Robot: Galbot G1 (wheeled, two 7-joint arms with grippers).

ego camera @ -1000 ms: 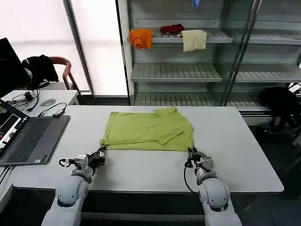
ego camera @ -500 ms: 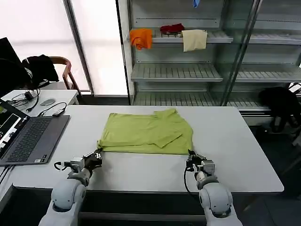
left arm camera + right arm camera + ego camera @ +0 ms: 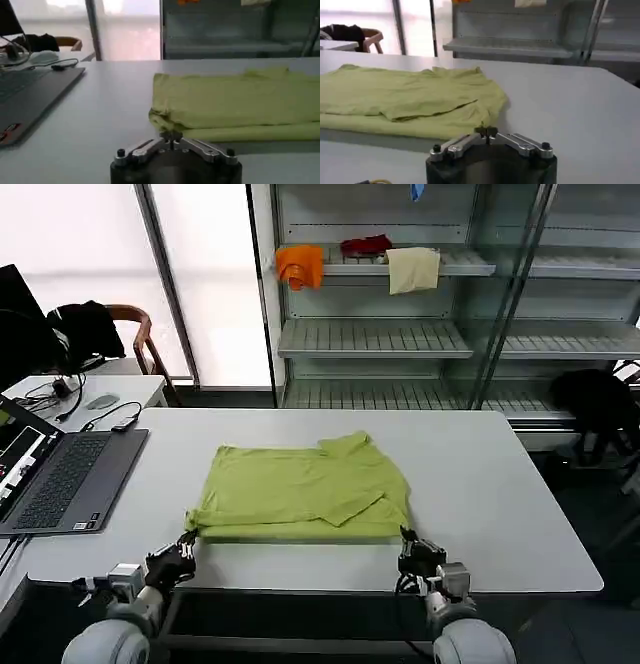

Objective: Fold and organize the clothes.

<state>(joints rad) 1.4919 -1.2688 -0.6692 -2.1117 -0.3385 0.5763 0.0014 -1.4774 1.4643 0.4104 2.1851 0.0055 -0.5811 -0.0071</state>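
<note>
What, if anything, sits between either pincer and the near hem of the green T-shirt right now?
Nothing visible does. The left pincer is shut on the T-shirt at its near-left corner, and the right pincer is shut on its near-right corner. Around them is bare table. The laptop lies well off to the left.

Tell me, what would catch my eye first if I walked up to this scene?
Most likely the lime green T-shirt, folded and lying in the middle of the white table. Both robot grippers pinch its near edge: the left gripper at the near left corner, the right gripper at the near right corner. Behind, orange, red and cream cloths hang on a metal shelf, and a laptop sits to the left.
</note>
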